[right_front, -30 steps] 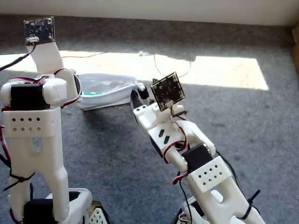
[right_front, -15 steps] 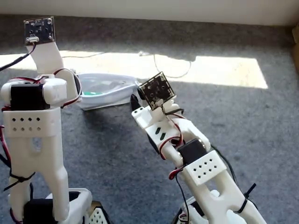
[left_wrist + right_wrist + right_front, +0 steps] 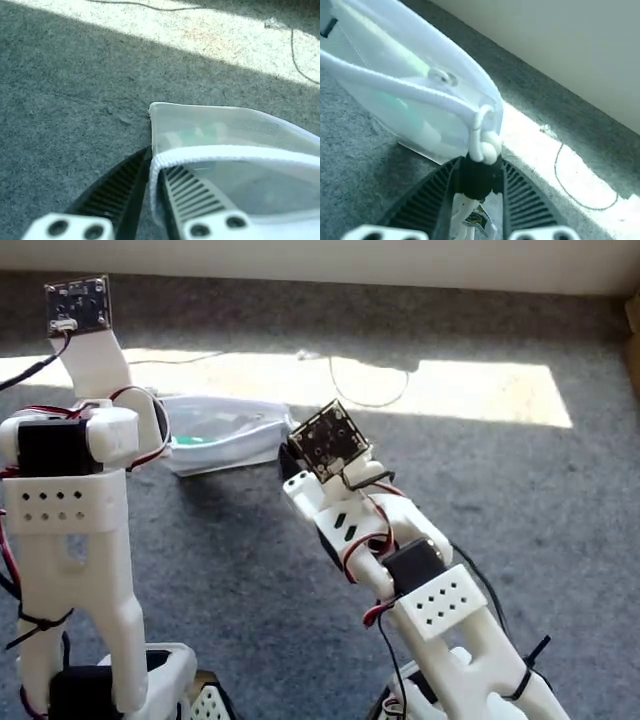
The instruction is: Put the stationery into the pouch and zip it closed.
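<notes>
Pouch (image 3: 225,435) is held above the carpet (image 3: 250,570), green stationery (image 3: 414,63) inside. Left gripper (image 3: 150,156) is pinched tight on the pouch's end seam. Right gripper (image 3: 479,167), at the pouch's opposite end, is clamped on the zip pull (image 3: 482,144). Pouch looks light and floppy, so I'd grip the stiffer zip tape, not the wall.

My jaws are ribbed matt black plastic; pouch (image 3: 240,135) smooth translucent plastic, edged in woven white cloth; carpet (image 3: 60,100) rough grey pile
</notes>
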